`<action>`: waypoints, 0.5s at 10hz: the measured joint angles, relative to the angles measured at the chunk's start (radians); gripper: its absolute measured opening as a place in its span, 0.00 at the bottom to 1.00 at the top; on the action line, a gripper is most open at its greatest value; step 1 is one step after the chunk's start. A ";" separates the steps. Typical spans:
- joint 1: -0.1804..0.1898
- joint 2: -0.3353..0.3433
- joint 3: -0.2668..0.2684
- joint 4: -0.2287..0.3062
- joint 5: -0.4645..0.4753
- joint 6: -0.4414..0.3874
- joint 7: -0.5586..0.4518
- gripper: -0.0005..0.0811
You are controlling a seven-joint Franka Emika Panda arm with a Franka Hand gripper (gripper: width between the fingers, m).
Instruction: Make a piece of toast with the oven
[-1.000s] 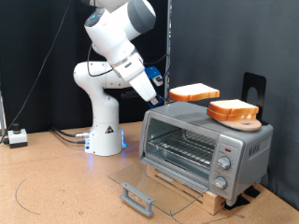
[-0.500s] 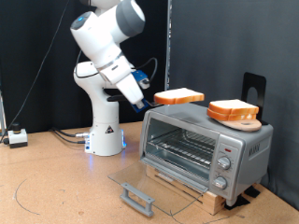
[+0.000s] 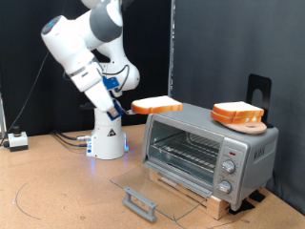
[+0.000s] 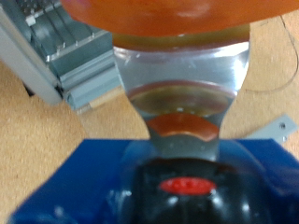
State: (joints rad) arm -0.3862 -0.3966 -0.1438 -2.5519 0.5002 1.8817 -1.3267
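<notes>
My gripper (image 3: 132, 109) is shut on the handle of a spatula that carries the piece of toast (image 3: 157, 106), a pale slice with a brown crust, and holds it flat in the air. The slice hangs at the exterior view's left of the oven (image 3: 212, 145), level with its top edge. The silver oven's glass door (image 3: 152, 183) lies open and flat, with its grey handle (image 3: 140, 202) at the front and the wire rack (image 3: 186, 153) showing inside. In the wrist view, the spatula's metal blade (image 4: 182, 79) reaches under the toast (image 4: 177, 14), with the oven (image 4: 56, 47) at the upper left.
A thicker stack of slices (image 3: 237, 113) sits on a wooden board on the oven's top. A black stand (image 3: 259, 91) rises behind it. The robot base (image 3: 107, 138) stands at the back, and a small white box (image 3: 16, 140) lies at the far left of the wooden table (image 3: 57, 191).
The arm has swung to the exterior view's left with the toast, from above the oven's top to beside its left edge, and a little lower.
</notes>
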 joint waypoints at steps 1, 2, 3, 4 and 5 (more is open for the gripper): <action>-0.010 0.028 -0.020 0.019 -0.015 -0.008 -0.013 0.49; -0.015 0.070 -0.032 0.053 -0.020 -0.039 -0.024 0.49; -0.015 0.069 -0.030 0.049 -0.020 -0.029 -0.024 0.49; -0.014 0.069 -0.027 0.039 -0.020 -0.011 -0.045 0.49; -0.011 0.070 -0.022 0.020 -0.021 0.026 -0.075 0.49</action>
State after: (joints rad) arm -0.3971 -0.3264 -0.1663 -2.5314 0.4795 1.9077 -1.4015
